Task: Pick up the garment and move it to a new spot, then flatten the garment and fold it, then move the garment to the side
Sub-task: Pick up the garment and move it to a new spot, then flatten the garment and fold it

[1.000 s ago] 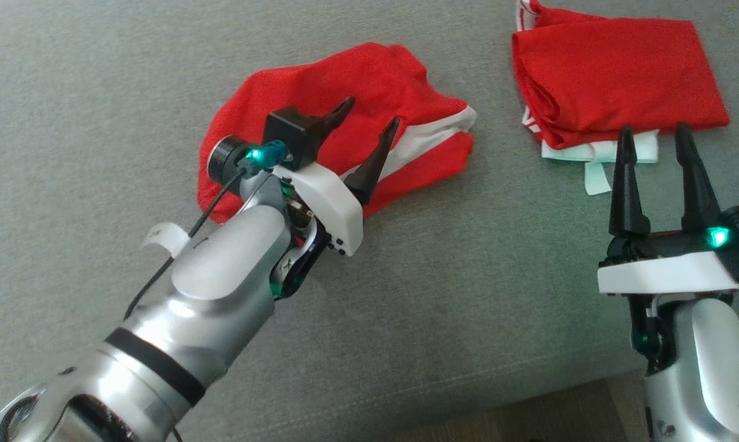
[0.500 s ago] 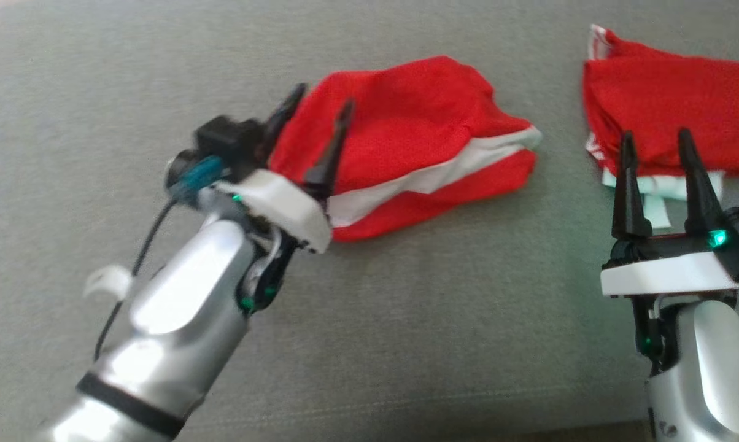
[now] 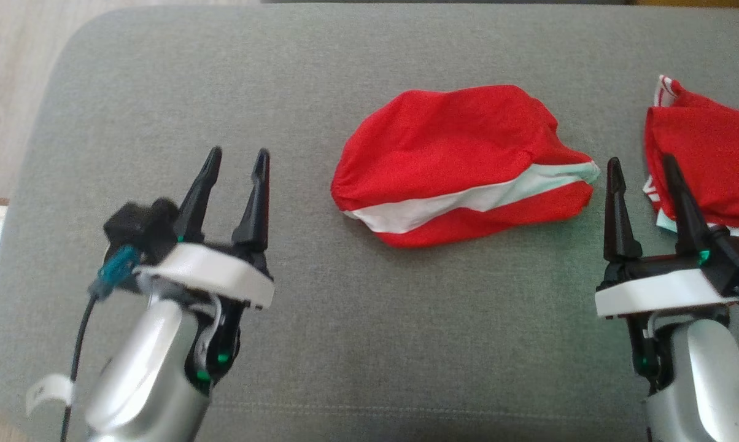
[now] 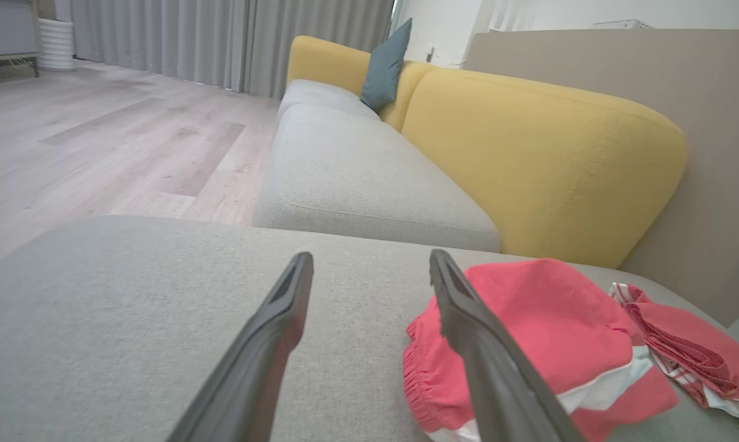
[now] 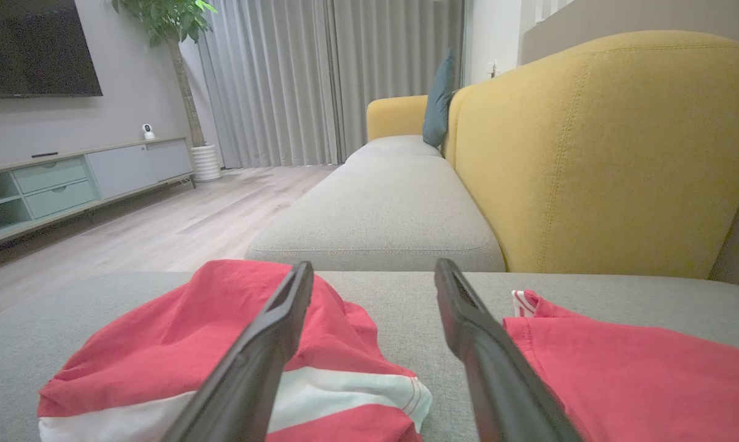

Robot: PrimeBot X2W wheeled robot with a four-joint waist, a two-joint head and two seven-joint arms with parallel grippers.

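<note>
A red garment with a white stripe (image 3: 461, 166) lies bunched on the grey cushion (image 3: 345, 61), near its middle; it also shows in the left wrist view (image 4: 541, 344) and the right wrist view (image 5: 222, 350). My left gripper (image 3: 237, 161) stands open at the lower left, well apart from the garment, nothing between its fingers (image 4: 283, 307). My right gripper (image 3: 642, 166) is open at the lower right, between this garment and a second one, its fingers (image 5: 468, 331) empty.
A second red garment (image 3: 707, 166), folded, lies at the cushion's right edge (image 5: 639, 368). Wooden floor (image 3: 13, 61) shows beyond the cushion's left edge. A grey and yellow sofa (image 4: 529, 141) stands behind the cushion.
My left gripper has drawn back from over the garment to the lower left and left it lying there. The head camera has shifted, so the whole scene sits further right.
</note>
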